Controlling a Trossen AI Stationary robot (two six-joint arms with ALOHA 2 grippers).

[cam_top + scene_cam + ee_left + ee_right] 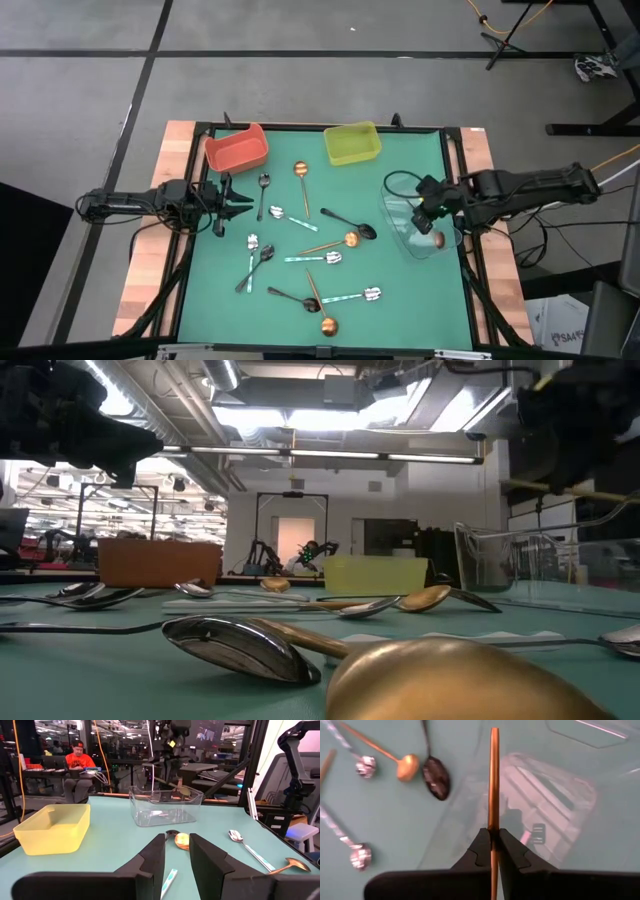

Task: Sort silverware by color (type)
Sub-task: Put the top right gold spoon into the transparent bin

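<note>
Black, silver and copper-gold spoons (335,243) lie scattered flat on the green mat. My right gripper (430,212) hovers over the clear bin (405,235) at the table's right and is shut on a copper-gold spoon (494,780); its round bowl (438,240) shows inside the bin's outline. My left gripper (240,205) waits part open and raised at the table's left, beside a black spoon (263,185). In the left wrist view its fingers (177,857) point across the mat toward the clear bin (165,807). My right gripper pinches the copper-gold spoon's thin handle (493,827) between its two fingers, coming from above the clear bin. The handle runs along the fingers and its free end (494,732) sticks out well past the fingertips. Whether the bowl touches the bin I cannot tell.
A red bin (237,150) and a yellow-green bin (352,143) stand along the mat's far edge. Loose spoons fill the mat's middle and near part (320,310). A wooden border (150,260) frames the mat. A seated person (77,760) shows in the room beyond.
</note>
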